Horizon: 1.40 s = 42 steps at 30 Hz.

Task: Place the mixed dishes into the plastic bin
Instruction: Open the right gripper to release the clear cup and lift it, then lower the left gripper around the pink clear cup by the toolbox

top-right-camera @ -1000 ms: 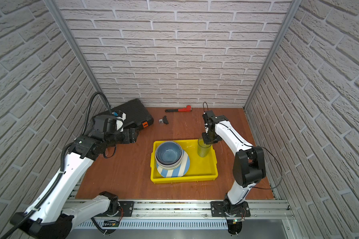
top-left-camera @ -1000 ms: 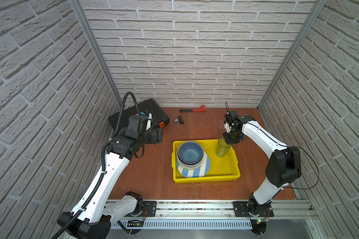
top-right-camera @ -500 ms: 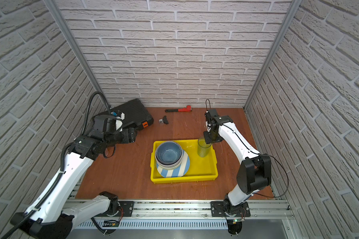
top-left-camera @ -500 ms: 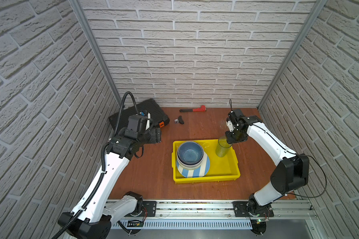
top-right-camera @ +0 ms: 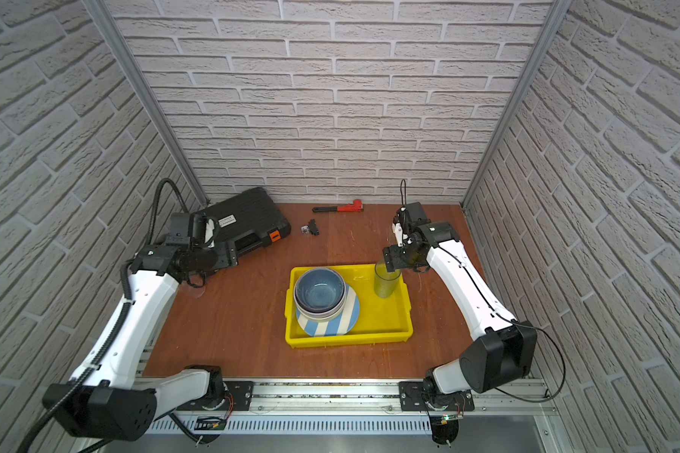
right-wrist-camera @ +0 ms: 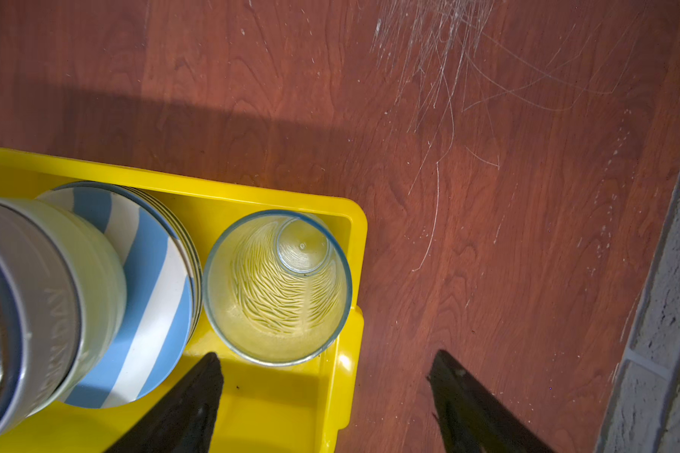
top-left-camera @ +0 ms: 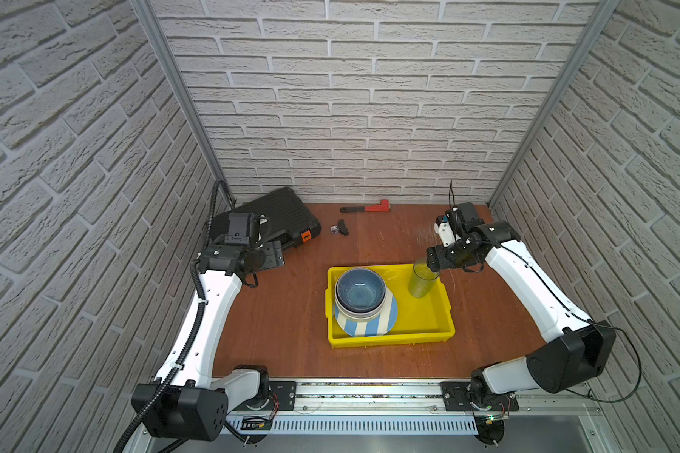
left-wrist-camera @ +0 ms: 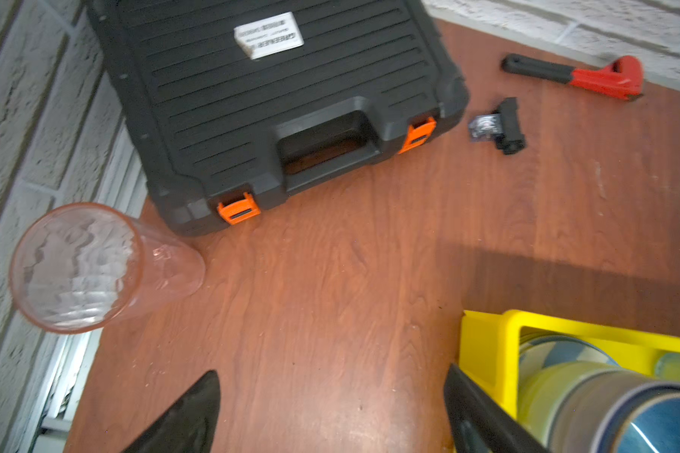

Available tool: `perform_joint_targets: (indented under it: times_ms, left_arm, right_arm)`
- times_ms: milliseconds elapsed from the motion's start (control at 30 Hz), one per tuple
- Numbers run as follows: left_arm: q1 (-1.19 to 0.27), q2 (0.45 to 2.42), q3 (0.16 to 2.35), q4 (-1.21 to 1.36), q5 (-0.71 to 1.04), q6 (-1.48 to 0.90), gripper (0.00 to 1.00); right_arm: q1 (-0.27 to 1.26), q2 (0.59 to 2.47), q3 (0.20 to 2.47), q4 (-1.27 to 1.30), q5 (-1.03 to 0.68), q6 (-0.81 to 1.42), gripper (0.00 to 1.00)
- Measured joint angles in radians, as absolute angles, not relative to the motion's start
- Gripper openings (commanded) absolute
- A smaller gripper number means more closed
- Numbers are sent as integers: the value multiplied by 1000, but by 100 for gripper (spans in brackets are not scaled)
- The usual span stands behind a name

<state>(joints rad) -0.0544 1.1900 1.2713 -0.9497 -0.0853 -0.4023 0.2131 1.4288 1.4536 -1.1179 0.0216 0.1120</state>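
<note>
The yellow plastic bin (top-left-camera: 389,338) (top-right-camera: 346,338) sits mid-table. Inside it a blue bowl (top-left-camera: 360,290) is stacked on paler bowls over a blue-white striped plate (top-left-camera: 370,323). A greenish tumbler (top-left-camera: 421,280) (right-wrist-camera: 277,288) stands upright and free in the bin's far right corner. My right gripper (top-left-camera: 432,261) (right-wrist-camera: 326,355) hangs open just above and behind that tumbler, one finger over the bin and one over bare table. A pink tumbler (left-wrist-camera: 95,266) stands on the table near the left wall. My left gripper (top-left-camera: 275,255) (left-wrist-camera: 330,372) is open and empty over bare wood between it and the bin.
A black ribbed tool case (top-left-camera: 275,219) with orange latches lies at the back left. A red pipe wrench (top-left-camera: 366,207) and a small black part (top-left-camera: 341,227) lie near the back wall. Brick walls close in three sides.
My right gripper has opened and let go of the greenish tumbler, which now stands in the bin, and has risen a little. The left arm has moved left and a little lower.
</note>
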Motion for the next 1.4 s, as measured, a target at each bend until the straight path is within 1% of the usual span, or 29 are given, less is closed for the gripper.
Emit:
perform_joint_targets:
  times_ms: [100, 233, 367, 533, 667, 933, 1167, 1267, 1333, 1400]
  left_arm:
    - [5, 1206, 1285, -982, -88, -385, 89]
    - [71, 1232, 1338, -1031, -148, -359, 88]
    - [159, 1274, 1379, -1054, -206, -340, 88]
    - [241, 1319, 1381, -1073, -225, -322, 85]
    - [277, 1345, 1381, -1076, -226, -313, 79]
    - [354, 1402, 1381, -1071, -233, -313, 71]
    - [400, 1413, 1366, -1037, -246, -315, 64]
    - [405, 1425, 1332, -1009, -244, -316, 59]
    - [405, 1443, 1309, -990, -242, -318, 52]
    - [405, 1459, 1288, -966, -241, -318, 48]
  right_arm:
    - [213, 1389, 1445, -1107, -7, 107, 85]
    - [213, 1359, 1430, -1092, -49, 89, 85]
    - [213, 1357, 1429, -1078, -84, 70, 85]
    - [213, 1356, 1425, -1059, -121, 59, 83]
    - [213, 1347, 1403, -1049, -146, 48, 82]
    - [213, 1342, 1394, -1036, -182, 45, 79]
    - [213, 1320, 1364, -1020, -208, 53, 78]
    - [213, 1316, 1363, -1016, -218, 57, 77]
    - [213, 1311, 1362, -1011, -223, 61, 77]
    - [213, 1302, 1356, -1003, -227, 67, 76]
